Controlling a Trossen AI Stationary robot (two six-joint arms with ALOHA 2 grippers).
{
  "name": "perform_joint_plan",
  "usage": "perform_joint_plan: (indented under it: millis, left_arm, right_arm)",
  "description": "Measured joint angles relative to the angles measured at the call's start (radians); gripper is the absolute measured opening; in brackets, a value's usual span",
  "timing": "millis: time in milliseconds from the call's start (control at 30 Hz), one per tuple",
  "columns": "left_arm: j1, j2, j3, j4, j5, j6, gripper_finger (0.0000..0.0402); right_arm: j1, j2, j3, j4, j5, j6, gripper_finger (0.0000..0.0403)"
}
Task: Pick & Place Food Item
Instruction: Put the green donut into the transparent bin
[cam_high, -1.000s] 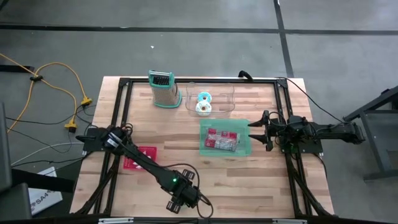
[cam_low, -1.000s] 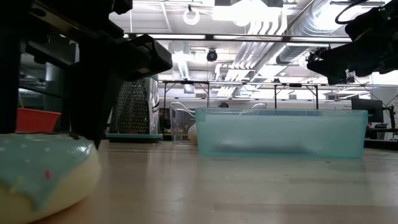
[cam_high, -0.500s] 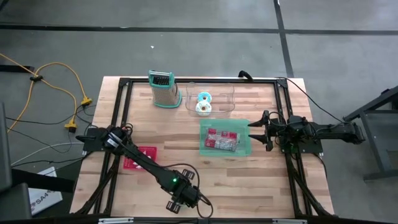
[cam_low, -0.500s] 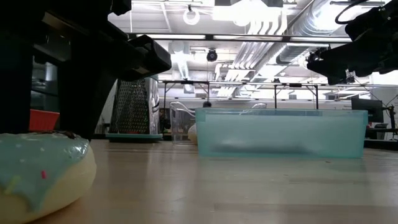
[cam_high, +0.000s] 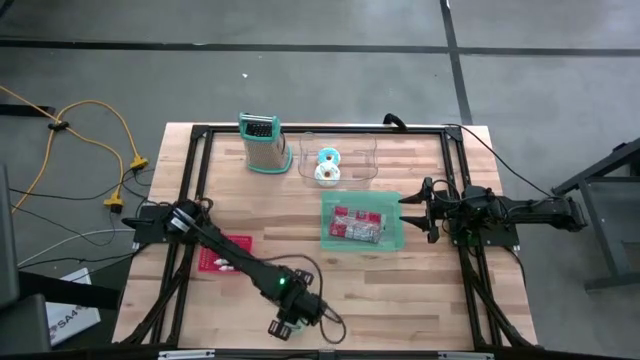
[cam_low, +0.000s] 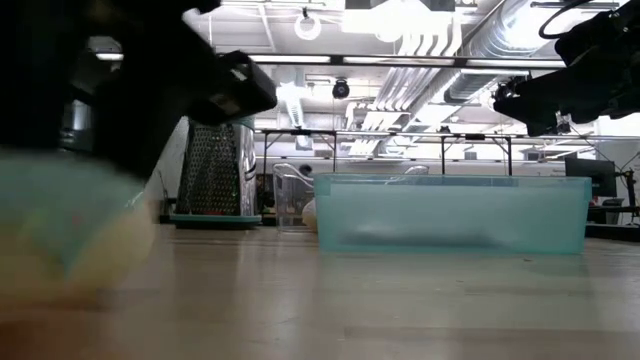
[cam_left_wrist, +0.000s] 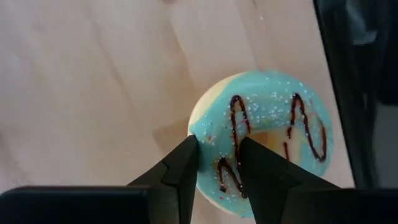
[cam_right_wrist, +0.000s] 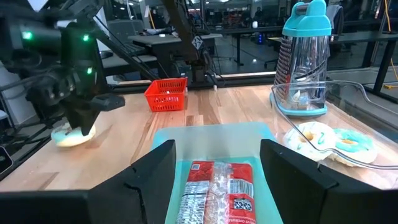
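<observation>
Grater (cam_high: 262, 143), clear tub (cam_high: 338, 160), teal bin (cam_high: 362, 222), red basket (cam_high: 222, 255) surround.

In the low view the blue-iced yellow doughnut (cam_low: 60, 225) beside the steel box grater (cam_low: 215, 170) is only a blur cut off by the frame edge, and the dark left arm (cam_low: 120, 80) covers its top.

Both arms are dark, near-black, built of slim jointed links. A small green light glows on the left arm (cam_high: 281, 288) near its wrist, and thin black cables loop beside it. The right arm (cam_high: 500, 212) ends in tapered black fingers (cam_right_wrist: 152, 180), matte, flat-faced and angular.
</observation>
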Motion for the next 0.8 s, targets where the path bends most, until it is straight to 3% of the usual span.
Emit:
perform_joint_plan:
  millis: [400, 800]
  left_arm:
    - [0.178, -0.166, 0.0, 0.001, 0.041, 0.107, 0.0108]
    - [0.234, -0.18, 0.0, -0.022, 0.041, 0.11, 0.0108]
  right_arm:
    - [0.0, 0.0, 0.0, 0.0, 0.0, 0.0, 0.0223]
    - [0.0, 0.0, 0.0, 0.0, 0.0, 0.0, 0.0223]
